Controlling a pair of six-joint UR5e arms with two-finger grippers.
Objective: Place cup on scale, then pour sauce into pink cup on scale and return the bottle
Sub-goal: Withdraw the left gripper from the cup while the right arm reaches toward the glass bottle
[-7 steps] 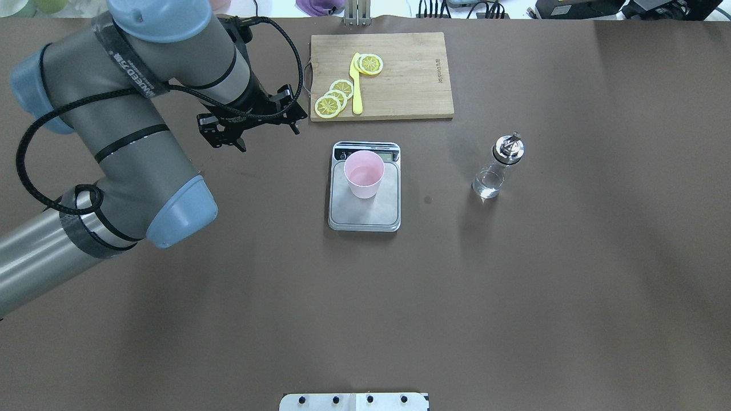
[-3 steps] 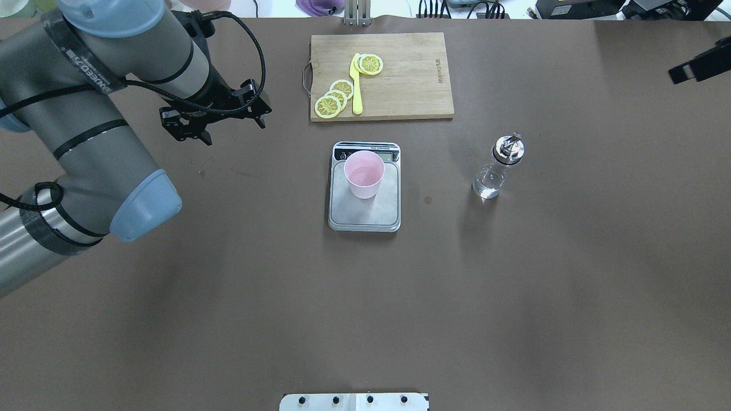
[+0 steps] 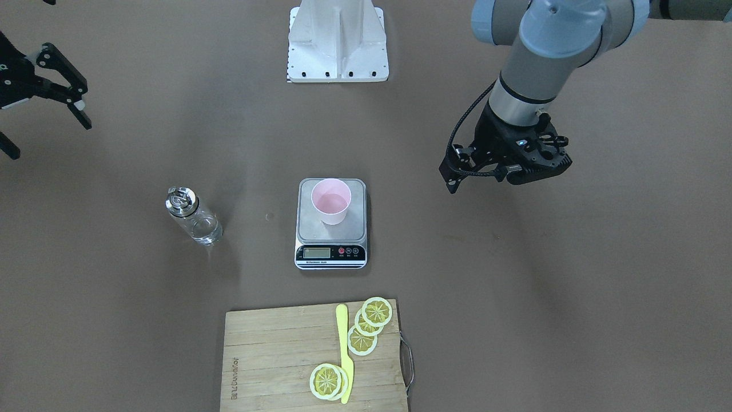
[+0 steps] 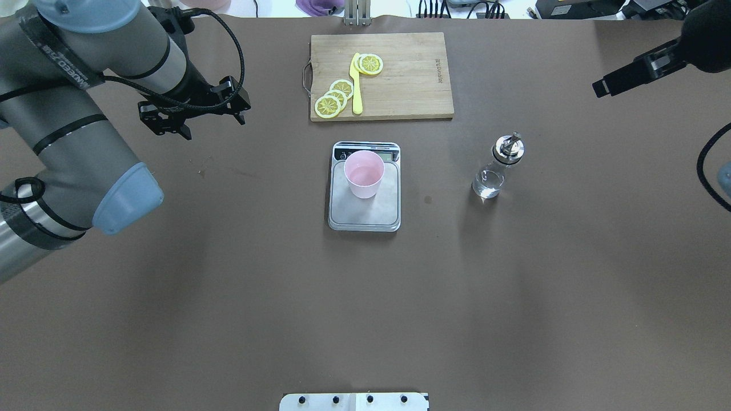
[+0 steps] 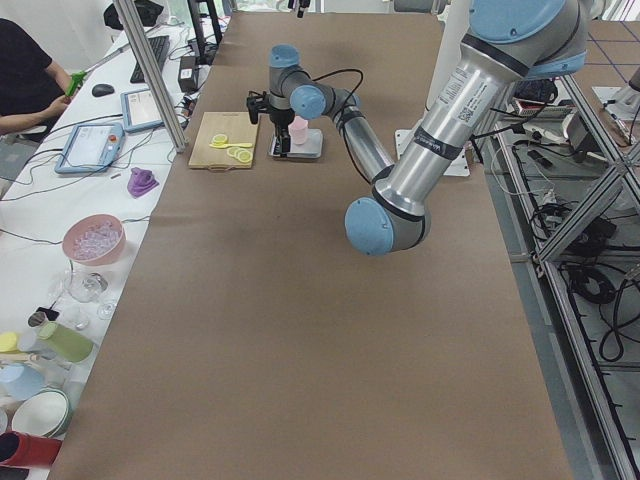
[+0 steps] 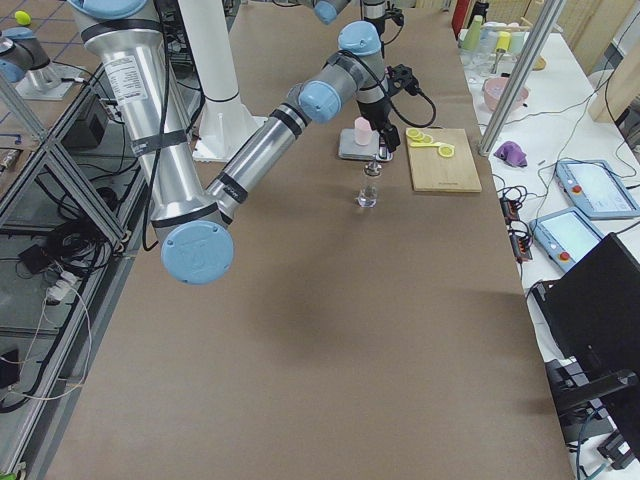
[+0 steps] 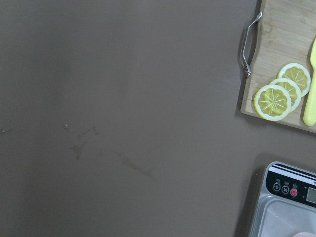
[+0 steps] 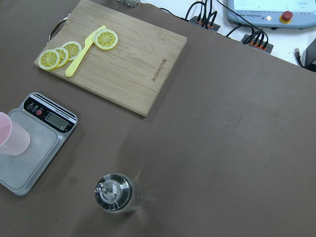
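Cup (image 4: 363, 174), one, stands on one scale (image 4: 365, 216) near one bottle (image 4: 495, 171); left fingers (image 4: 184, 132) and right fingers (image 4: 622, 80) apart.

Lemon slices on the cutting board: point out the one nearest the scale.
The lemon slice at the handle-side corner of the cutting board, topmost of three overlapping slices; the rest lie farther from the scale.

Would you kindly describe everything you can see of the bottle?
The bottle is small, of clear glass, with a shiny metal collar and pour spout. It stands upright on the brown table, apart from the scale, to the robot's right of it. Its contents look colourless; the level is hard to tell. Only the table touches it.
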